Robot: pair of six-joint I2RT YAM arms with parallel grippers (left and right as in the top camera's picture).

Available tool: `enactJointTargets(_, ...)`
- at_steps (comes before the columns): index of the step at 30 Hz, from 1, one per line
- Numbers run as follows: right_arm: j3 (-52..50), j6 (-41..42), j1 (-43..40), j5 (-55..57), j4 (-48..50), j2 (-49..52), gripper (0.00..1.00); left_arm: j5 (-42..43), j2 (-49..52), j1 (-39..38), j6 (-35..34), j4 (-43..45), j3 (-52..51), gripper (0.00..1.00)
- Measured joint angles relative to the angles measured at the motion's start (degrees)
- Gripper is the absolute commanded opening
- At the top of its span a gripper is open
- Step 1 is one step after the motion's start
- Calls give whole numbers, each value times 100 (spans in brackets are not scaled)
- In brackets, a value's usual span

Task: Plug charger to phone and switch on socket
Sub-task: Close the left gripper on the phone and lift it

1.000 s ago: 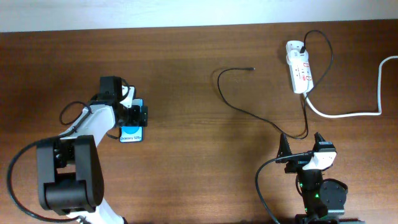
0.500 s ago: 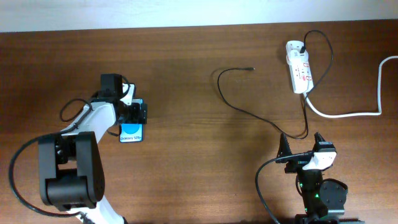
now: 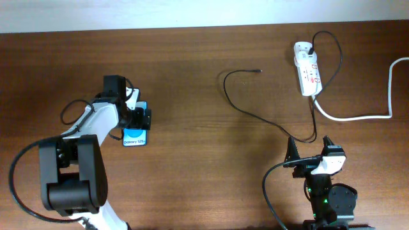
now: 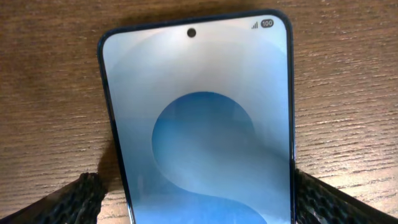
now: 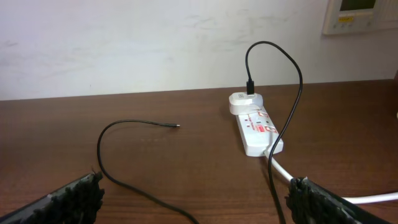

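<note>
Phone (image 3: 135,136) lies flat with its screen up on the left part of the brown table (image 3: 192,166), under the left gripper (image 3: 142,118). Its long axis runs from the far edge toward the robot, only a little tilted. The end with the "Galaxy" text points to the robot, and the end with the small camera hole (image 4: 191,32) points away.

The left gripper is spread wide, one finger on each side of the phone. In the left wrist view a strip of table shows between the left finger (image 4: 81,199) and the phone's edge. The other finger sits right against the opposite edge, and I cannot tell if it touches.

The socket (image 3: 308,75) is on the far right of the table, its long axis also far to near. Its far outlet holds a white adapter (image 3: 301,48), and the charger (image 3: 224,83) starts from this adapter. The cable loops behind the socket, comes down beside it and then crosses the table to the left. It bends back to its connector tip (image 3: 259,70), which lies free on the wood and points right. The tip is well apart from the phone.

A thick white cord (image 3: 358,117) leaves the socket's near end and goes to the right.

The right gripper (image 3: 311,148) stands near the robot's edge with its fingers spread and nothing between them.
</note>
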Motion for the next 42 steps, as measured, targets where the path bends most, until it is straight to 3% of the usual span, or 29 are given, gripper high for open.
enactJointTargets(3, -2, 2, 0, 0, 0, 0, 98, -4, 0, 0, 0, -35, 0, 98)
enactJointTargets(5, -2, 2, 0, 0, 0, 0, 98, -7, 0, 0, 0, -33, 0, 88)
enactJointTargets(10, 0, 2, 0, 0, 0, 0, 98, -13, 0, 15, -9, -44, 0, 74)
enactJointTargets(17, 0, 4, 0, 0, 0, 0, 98, 7, -7, 17, -24, -46, 0, 67)
enactJointTargets(24, -2, -2, 0, 0, 0, 0, 98, 46, 9, 22, -31, -219, 96, 64)
enactJointTargets(32, 0, 2, 0, 0, 0, 0, 98, 479, 168, 22, -378, -1005, 518, 61)
enactJointTargets(42, 0, 2, 0, 0, 0, 0, 98, 789, 192, 22, -841, -1220, 612, 57)
